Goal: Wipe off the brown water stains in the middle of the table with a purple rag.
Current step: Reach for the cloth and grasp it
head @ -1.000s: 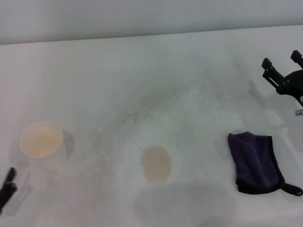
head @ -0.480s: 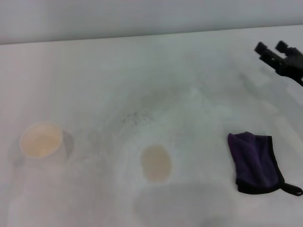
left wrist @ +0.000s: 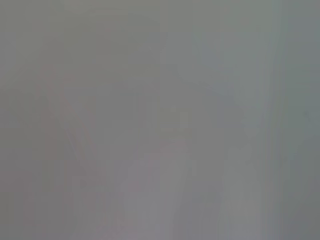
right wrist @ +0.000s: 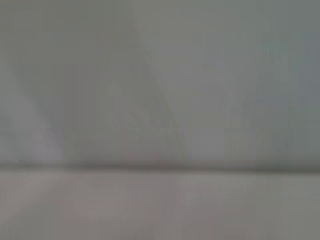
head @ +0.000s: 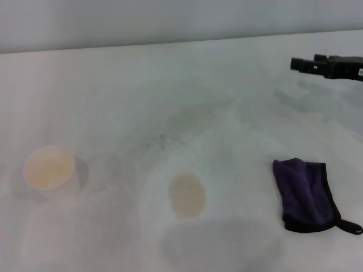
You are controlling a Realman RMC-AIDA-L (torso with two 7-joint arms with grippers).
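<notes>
Table before wiping: rag untouched, right arm swung level, left arm gone from sight.

Head view: broad white matte table [head: 187, 85]; pale tan oval water stain [head: 187, 195] mid-table, dry-wiped by nothing yet; folded dark purple rag with black trim [head: 308, 195] lying flat well to its right; white cup with tan inside [head: 50, 169] far left. Black right gripper [head: 296, 64], a second ago slanted, now lies horizontal above the far right, well apart from the rag, its jaws fully open and empty. Left gripper has withdrawn, out of view. Pickup not begun.
Left wrist view: featureless grey.
Right wrist view: grey with a dark horizontal line across the lower part.
</notes>
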